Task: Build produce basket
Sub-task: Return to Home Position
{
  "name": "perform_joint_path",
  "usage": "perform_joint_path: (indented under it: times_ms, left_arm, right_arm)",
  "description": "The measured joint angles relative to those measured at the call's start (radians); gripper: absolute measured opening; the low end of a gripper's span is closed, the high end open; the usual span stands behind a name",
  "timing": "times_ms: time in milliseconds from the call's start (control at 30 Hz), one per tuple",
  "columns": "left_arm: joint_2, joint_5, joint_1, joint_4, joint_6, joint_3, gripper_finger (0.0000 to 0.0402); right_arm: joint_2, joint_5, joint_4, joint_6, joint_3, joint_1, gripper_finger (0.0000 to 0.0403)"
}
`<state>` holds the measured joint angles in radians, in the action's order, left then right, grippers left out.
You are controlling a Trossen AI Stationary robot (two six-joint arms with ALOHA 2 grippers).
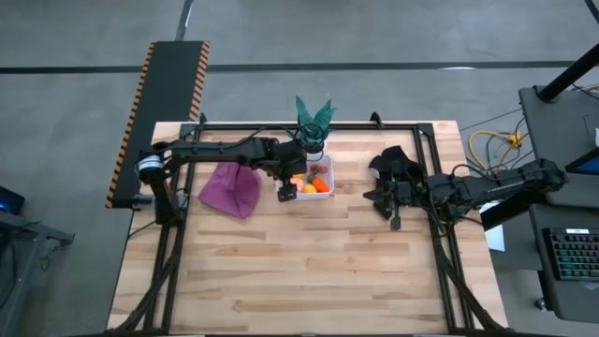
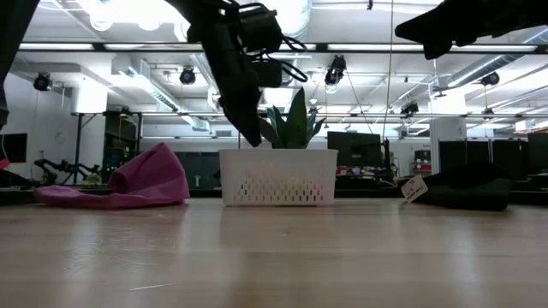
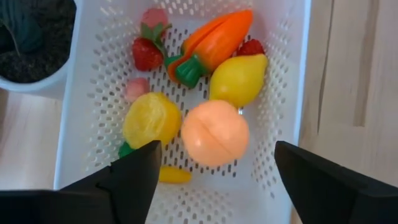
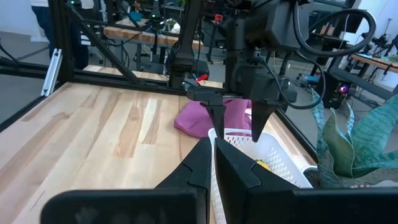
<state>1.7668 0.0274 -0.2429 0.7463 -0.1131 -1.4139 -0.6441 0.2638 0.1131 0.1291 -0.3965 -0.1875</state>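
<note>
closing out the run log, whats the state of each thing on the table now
left gripper, open, empty, above the basket
right gripper, shut, empty
basket, upright, holding produce
peach, in basket
orange pepper, lying in basket
lemon, in basket
red berries, in basket
purple cloth, crumpled
black cloth, crumpled
potted plant, upright

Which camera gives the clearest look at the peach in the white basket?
The left wrist view: it looks down into the basket, with the peach whole, framed by the open left gripper. The high view shows only small coloured specks there; the low view's basket wall hides it; the right wrist view shows the rim, no peach.
</note>
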Motion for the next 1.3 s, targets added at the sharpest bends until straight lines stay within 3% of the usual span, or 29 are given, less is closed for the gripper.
perform_joint_path:
  times_ms: [200,367,633,833,967,1300]
  left_arm:
    - [-0.001,-0.051,0.016,-0.053,0.008,-0.010,0.0299]
    - [-0.030,-0.199,0.068,-0.270,0.019,-0.001,0.0269]
    - [-0.061,-0.211,0.152,-0.764,-0.050,0.119,0.0162]
    - [-0.148,-0.210,0.176,-0.925,-0.112,0.265,0.0066]
    - [-0.316,-0.208,0.179,-0.982,-0.132,0.420,0.0008]
    - [-1.042,-0.065,0.205,-0.969,-0.129,0.875,0.0001]
  right_arm:
    - [0.000,0.000,0.000,0.002,0.000,0.000,0.0013]
    - [0.000,0.000,-0.001,0.002,0.000,0.000,0.0013]
    - [0.000,0.000,-0.006,-0.022,0.000,0.000,0.0013]
    - [0.000,0.000,-0.010,-0.023,0.000,0.000,0.0013]
    - [0.000,0.000,-0.010,-0.016,0.000,0.000,0.0013]
    - [0.000,0.000,-0.010,-0.016,0.000,0.000,0.0013]
